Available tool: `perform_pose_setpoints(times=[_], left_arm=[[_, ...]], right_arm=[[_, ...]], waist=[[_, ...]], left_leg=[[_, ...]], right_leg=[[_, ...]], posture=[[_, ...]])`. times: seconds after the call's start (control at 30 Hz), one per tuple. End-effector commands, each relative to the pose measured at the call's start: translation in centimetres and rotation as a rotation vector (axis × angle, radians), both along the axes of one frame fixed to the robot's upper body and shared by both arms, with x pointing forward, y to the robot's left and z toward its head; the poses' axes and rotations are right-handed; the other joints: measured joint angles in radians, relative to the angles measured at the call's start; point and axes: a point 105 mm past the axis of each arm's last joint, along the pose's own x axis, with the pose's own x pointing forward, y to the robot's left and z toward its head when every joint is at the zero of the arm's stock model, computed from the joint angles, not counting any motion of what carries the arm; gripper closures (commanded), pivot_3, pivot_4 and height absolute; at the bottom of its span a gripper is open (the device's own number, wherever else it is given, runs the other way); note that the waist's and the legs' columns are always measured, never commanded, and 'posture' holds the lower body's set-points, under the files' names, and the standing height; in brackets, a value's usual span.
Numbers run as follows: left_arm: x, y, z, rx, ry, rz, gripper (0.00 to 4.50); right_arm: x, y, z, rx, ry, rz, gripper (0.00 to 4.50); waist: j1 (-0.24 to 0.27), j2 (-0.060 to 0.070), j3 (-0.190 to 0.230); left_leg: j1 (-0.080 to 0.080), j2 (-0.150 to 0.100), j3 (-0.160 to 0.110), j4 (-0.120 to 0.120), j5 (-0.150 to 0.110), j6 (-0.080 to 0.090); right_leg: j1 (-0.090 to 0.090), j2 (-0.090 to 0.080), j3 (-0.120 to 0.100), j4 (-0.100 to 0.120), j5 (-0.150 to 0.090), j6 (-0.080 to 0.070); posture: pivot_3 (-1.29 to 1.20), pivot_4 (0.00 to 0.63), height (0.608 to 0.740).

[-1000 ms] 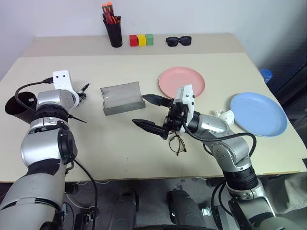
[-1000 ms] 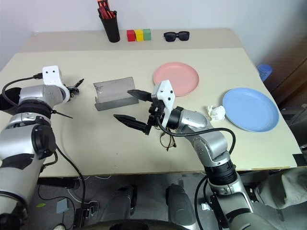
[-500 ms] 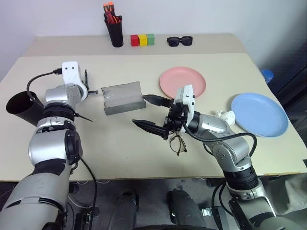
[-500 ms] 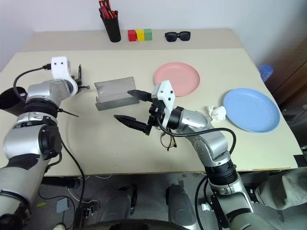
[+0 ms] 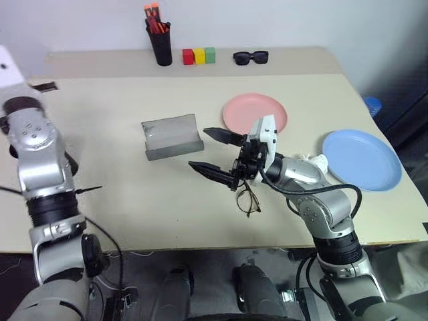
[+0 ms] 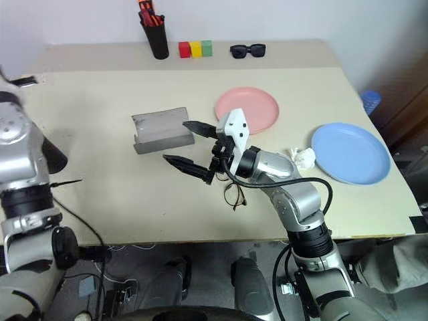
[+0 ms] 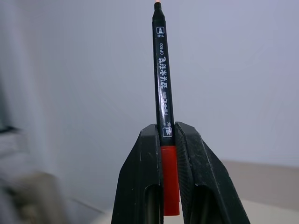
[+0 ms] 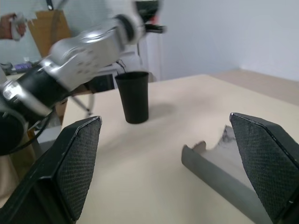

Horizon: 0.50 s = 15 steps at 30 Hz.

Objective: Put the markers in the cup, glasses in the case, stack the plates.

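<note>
- The bench [image 5: 200, 200] is seen as a wide pale surface, and the grey case [image 5: 171, 137] near its middle is taken as the landmark.
- The light blue plate [image 5: 361, 159] is laid flat well to the right of the case, near the bench's right edge.
- The salmon pink plate [image 5: 254, 112] is laid flat between the case and the blue plate, just right of the case and a little farther back.
- The case is shown lying open, its paler inside turned upward.
- The cup [image 8: 133, 96] is seen upright in the right wrist view, well apart from the case, toward the left arm's side of the bench.
- The right hand [image 5: 217, 151] is held above the bench just right of the case, its two black fingers spread wide with nothing between them.
- The left hand [image 7: 166, 140] is clamped on the black marker [image 7: 162, 84] at its red cap, the barrel standing out past the fingertips.
- The black pen holder [image 5: 160, 44], filled with orange-and-red-capped pens, is stood behind the case at the back of the bench.
- The black sunglasses [image 5: 249, 57] are laid at the back, to the right of the holder.
- The glasses [image 5: 247, 200] are laid on the bench in front of and to the right of the case, just under the right hand.
- Red, yellow and green blocks [image 5: 198, 55] are lined up between the holder and the sunglasses.
- A crumpled white scrap [image 5: 313, 160] is lying just beside the blue plate, on its case side.
</note>
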Motion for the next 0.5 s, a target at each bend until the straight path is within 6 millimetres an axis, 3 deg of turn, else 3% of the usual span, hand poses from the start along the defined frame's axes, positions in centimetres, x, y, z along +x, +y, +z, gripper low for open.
perform_pose_setpoints(times=[0.03, 0.23, 0.5], left_arm=[[-3.0, -0.2, 0.3, 0.049, -0.044, 0.025, 4.44], [-5.5, 0.9, -2.6, -0.039, -0.011, 0.097, 4.44], [-5.5, 1.1, -5.2, -0.104, 0.022, 0.087, 4.44]], right_arm=[[-0.4, 0.3, 2.1, 0.060, -0.079, 0.014, 0.00], [-0.2, 0.5, 2.4, 0.066, -0.092, 0.037, 0.00], [-0.4, 0.9, 2.3, 0.056, -0.092, 0.071, 0.00]], waist=[[0.000, 0.000, 0.000], [0.008, -0.001, 0.000], [0.010, -0.001, 0.000]], left_leg=[[0.000, 0.000, 0.000, 0.000, 0.000, 0.000], [0.001, 0.000, 0.000, 0.000, 0.000, 0.000], [0.001, 0.000, 0.000, 0.000, 0.000, 0.000]], right_leg=[[0.000, 0.000, 0.000, 0.000, 0.000, 0.000], [0.000, 0.001, 0.000, 0.000, 0.000, 0.000], [0.001, 0.001, 0.000, 0.000, 0.000, 0.000]], posture=[[0.00, 0.150, 0.740], [0.00, 0.150, 0.740], [0.00, 0.150, 0.740]])
